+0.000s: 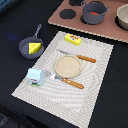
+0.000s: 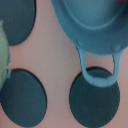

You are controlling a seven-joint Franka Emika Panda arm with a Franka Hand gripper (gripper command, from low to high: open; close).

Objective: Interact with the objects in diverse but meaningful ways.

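Wrist view: smooth grey pot with looped handle above round dark burners; claw unseen, but open.

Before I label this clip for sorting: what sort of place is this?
Probably a toy kitchen laid out on a dark table: a stove board with burners and a grey pot, a placemat with plate and cutlery.

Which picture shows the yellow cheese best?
The exterior view. There the cheese wedge sits in plain sight inside the dark frying pan, beside the placemat. The wrist view shows none of it, only a grey pot and dark burner circles.
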